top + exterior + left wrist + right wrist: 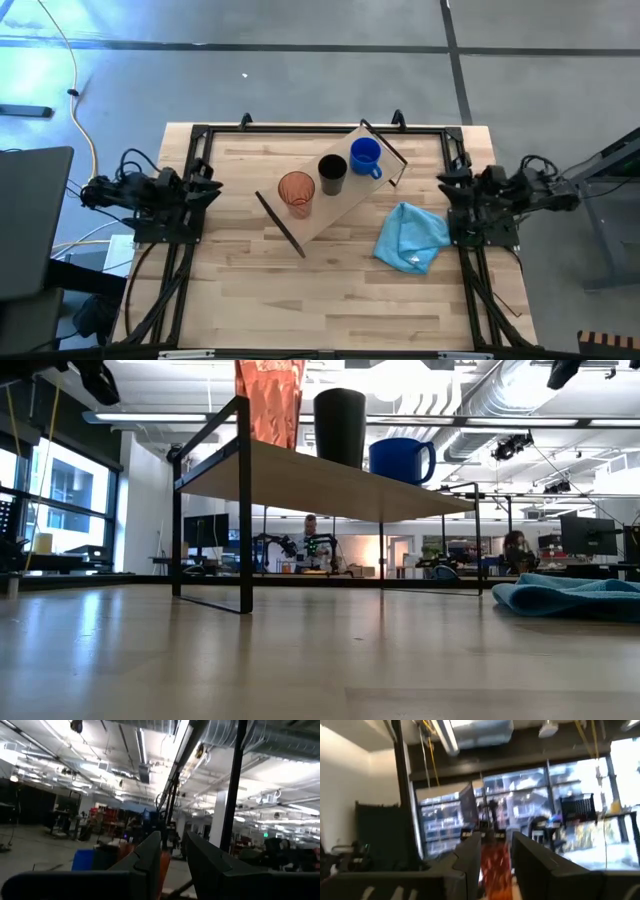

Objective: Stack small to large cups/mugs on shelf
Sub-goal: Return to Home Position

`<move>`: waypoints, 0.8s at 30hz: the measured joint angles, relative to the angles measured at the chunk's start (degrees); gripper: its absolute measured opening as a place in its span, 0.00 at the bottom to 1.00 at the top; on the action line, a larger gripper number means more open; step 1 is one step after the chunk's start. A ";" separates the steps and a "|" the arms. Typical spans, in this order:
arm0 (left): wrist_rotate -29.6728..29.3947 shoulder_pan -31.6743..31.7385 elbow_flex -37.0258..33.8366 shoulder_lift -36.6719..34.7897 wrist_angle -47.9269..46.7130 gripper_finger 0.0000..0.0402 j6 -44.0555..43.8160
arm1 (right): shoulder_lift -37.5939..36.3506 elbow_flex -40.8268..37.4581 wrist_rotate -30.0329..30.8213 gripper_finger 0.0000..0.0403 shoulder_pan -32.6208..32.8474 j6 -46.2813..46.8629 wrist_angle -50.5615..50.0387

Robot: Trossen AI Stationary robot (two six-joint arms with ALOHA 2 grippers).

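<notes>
At the left edge of the desk (250, 290), the left claw (212, 187) is seen folded in over its base, pointing toward the middle. Its fingers are slightly apart and nothing is held between them. It is well apart from the shelf (345, 205).

The shelf lies slantwise across the far middle of the desk. On it, three vessels are stood upright in a row, side by side and not nested. The orange tumbler (296, 192) is placed at the near-left end, the black cup (332, 172) just beside it in the middle, and the blue mug (365, 155) at the far-right end, its handle turned to the right. A light blue cloth (412, 237) is left crumpled on the desk, near the shelf's right side.

At the right edge, the right claw (447, 185) is likewise drawn in over its base. A narrow gap is shown between its fingers, and nothing is gripped.

The stacking appears not yet begun, so only the first reach is judged to be in hand. It is best done slowly, with a claw brought inward to the shelf to grip a cup. The shelf's thin black brackets should be given a wide berth, since a knock there could topple the row. The cloth should be left untouched.
</notes>
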 joint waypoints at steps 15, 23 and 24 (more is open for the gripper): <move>5.04 0.01 -0.53 0.05 1.19 0.21 -3.00 | 1.68 0.00 -4.30 0.26 -5.95 9.84 -12.59; 3.83 0.00 -0.53 0.05 0.93 0.21 -3.03 | 1.65 0.00 -11.64 0.26 -11.76 10.33 -13.71; 3.53 0.00 -0.53 0.05 0.89 0.21 -3.03 | 1.67 0.00 -11.58 0.26 -12.02 10.09 -14.19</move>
